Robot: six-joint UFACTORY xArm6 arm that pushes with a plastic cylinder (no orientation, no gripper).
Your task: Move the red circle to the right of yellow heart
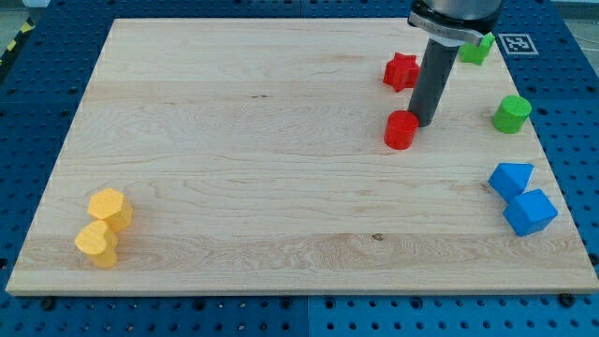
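Observation:
The red circle (401,129) stands on the wooden board at the view's upper right. My tip (422,123) is right beside it, touching its upper right side. The yellow heart (96,243) lies at the view's lower left, far from the red circle. A yellow hexagon (110,208) sits just above the heart, touching it.
A red star (401,71) lies above the red circle. A green block (476,48) is partly hidden behind the arm at the top right. A green cylinder (512,113) sits near the right edge. Two blue blocks (511,178) (530,212) lie at the lower right. The board (262,140) rests on a blue pegboard.

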